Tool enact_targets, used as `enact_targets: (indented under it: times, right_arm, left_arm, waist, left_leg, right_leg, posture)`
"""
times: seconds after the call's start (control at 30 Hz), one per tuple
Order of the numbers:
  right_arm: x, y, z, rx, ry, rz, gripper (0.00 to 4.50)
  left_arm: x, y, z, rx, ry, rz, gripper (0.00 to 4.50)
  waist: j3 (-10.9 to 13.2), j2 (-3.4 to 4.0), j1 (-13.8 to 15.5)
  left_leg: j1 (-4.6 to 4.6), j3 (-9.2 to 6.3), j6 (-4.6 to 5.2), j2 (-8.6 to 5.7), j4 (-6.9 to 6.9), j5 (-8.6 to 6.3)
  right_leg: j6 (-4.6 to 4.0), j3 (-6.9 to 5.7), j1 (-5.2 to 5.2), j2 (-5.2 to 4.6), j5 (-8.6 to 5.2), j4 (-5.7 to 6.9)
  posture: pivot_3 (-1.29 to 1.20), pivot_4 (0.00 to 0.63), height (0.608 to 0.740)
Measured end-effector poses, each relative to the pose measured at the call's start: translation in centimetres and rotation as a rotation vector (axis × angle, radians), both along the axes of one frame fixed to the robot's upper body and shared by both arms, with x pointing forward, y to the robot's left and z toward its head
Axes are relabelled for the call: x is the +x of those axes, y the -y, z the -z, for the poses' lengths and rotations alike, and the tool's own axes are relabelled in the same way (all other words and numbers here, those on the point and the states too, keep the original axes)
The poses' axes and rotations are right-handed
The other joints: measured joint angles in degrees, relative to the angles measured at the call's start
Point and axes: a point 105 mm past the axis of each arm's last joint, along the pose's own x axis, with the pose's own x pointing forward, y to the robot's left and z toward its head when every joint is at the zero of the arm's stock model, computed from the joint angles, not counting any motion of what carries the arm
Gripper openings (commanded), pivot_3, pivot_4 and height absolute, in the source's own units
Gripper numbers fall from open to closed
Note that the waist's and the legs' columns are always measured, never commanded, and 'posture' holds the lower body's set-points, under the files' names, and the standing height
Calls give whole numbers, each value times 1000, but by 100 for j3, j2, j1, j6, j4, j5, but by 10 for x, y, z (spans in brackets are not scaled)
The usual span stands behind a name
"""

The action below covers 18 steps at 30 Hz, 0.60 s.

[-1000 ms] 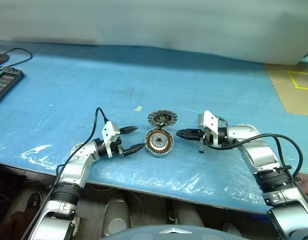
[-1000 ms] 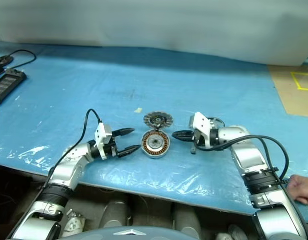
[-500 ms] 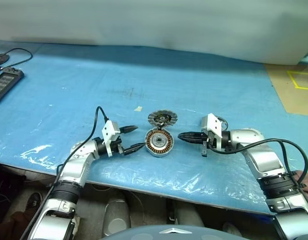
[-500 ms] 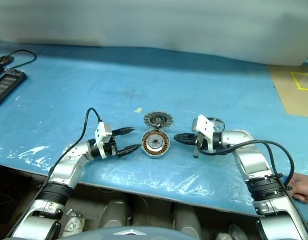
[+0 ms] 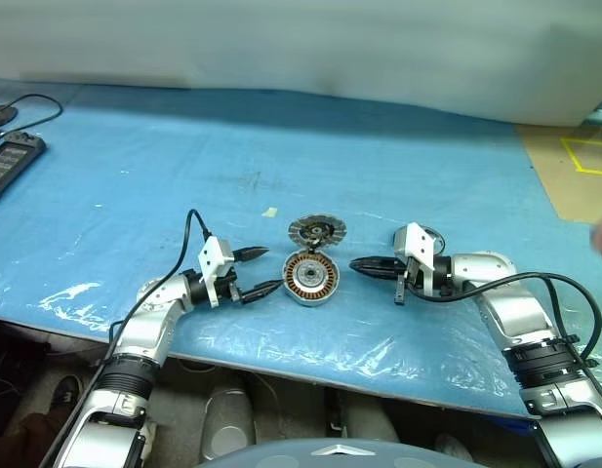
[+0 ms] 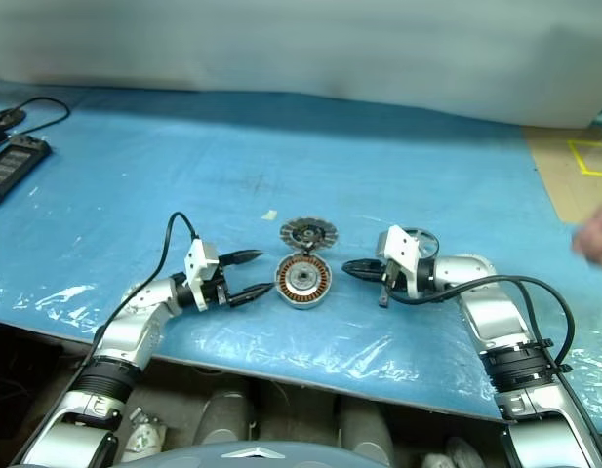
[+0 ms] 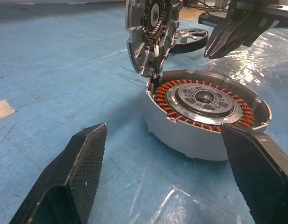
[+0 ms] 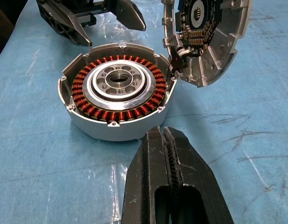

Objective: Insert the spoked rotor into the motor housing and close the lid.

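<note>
The left gripper (image 5: 258, 270) has its fingers spread wide, empty, at nine o'clock of the motor housing (image 5: 310, 277). The right gripper (image 5: 362, 264), fingers pressed together and empty, sits at three o'clock. The housing's finned lid (image 5: 317, 231) stands open at twelve. The spoked rotor (image 6: 421, 240) lies behind the right gripper on the blue table (image 5: 164, 166).

Evenly and brightly lit from above, with soft, short shadows under the motor housing (image 5: 310, 277). White glare on the wrinkled plastic sheet (image 5: 281, 336) in front of the housing and well to its left. Sharp focus on the copper windings in both wrist views; nearest fingers (image 7: 73, 182) slightly soft. Motion-blurred hand (image 6: 595, 237) far right of the housing.
</note>
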Motion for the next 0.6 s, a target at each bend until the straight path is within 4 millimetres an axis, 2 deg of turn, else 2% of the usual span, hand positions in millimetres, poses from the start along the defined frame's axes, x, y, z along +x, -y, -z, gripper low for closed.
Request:
enact_targets:
  times: [0.6]
  right_arm:
    - [-1,8,2,-13,-15,25,23]
  left_arm:
    - [3,-2,1,10,2,-5,4085]
  waist:
    - [0,0,1]
  left_leg:
    - [0,0,0,0,1,0]
  right_leg:
    - [0,0,0,0,0,0]
  posture:
    - [0,150,740]
